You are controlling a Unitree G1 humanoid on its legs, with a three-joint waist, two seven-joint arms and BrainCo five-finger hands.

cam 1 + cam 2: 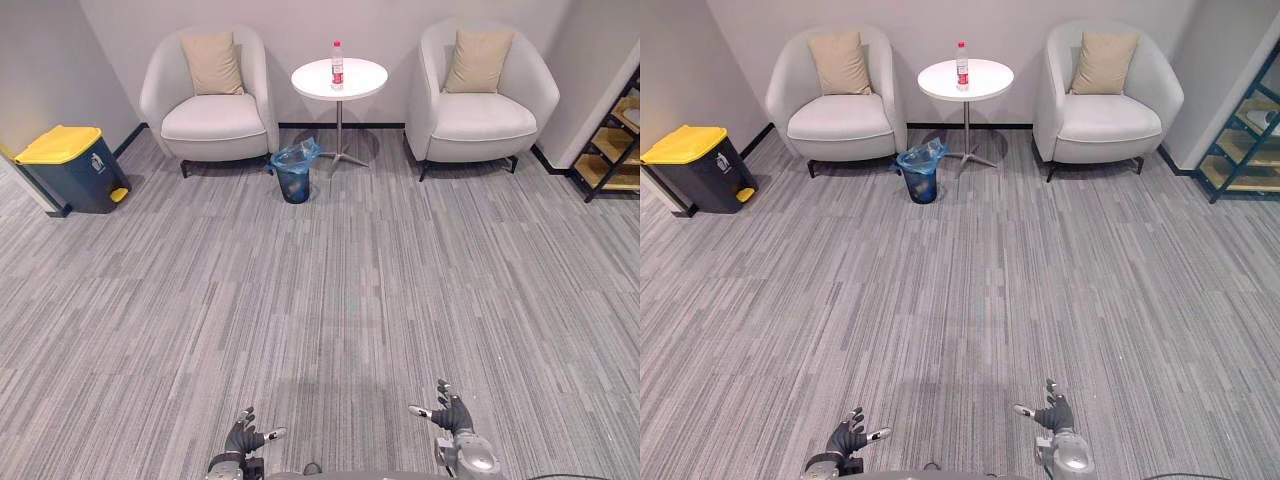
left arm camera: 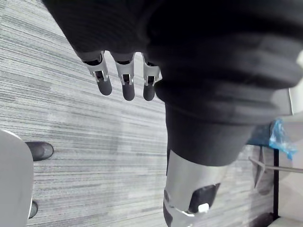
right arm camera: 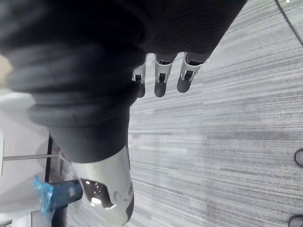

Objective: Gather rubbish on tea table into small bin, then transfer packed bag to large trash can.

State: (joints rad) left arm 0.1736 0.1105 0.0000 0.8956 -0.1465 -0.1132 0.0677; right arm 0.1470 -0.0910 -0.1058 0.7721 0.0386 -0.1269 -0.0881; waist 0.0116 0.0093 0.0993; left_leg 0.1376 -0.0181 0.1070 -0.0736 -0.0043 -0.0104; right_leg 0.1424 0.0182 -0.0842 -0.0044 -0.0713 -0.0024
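Left eye view: the bottle point(image 1: 337, 64), clear with a red cap and a red label, stands upright on the round white tabletop point(image 1: 362, 82) at the far side of the room, between the left armchair point(image 1: 210, 115) and the right armchair point(image 1: 482, 115). The small bin point(image 1: 294, 172), lined with a blue bag point(image 1: 300, 153), sits on the grey carpet point(image 1: 320, 300) just beside the table's foot, on the side of the left armchair. The large trash can point(image 1: 72, 165), dark with a yellow lid, stands by the left wall, well apart from the table. The left hand point(image 1: 243, 437) and the right hand point(image 1: 452, 412) are low at the near edge, above bare carpet, apart from each other and well apart from the bottle, the small bin and the large trash can. In the left wrist view its fingers point(image 2: 104, 82) are straight and close on nothing. In the right wrist view the fingers point(image 3: 160, 84) are likewise straight and relaxed, with carpet beyond them.
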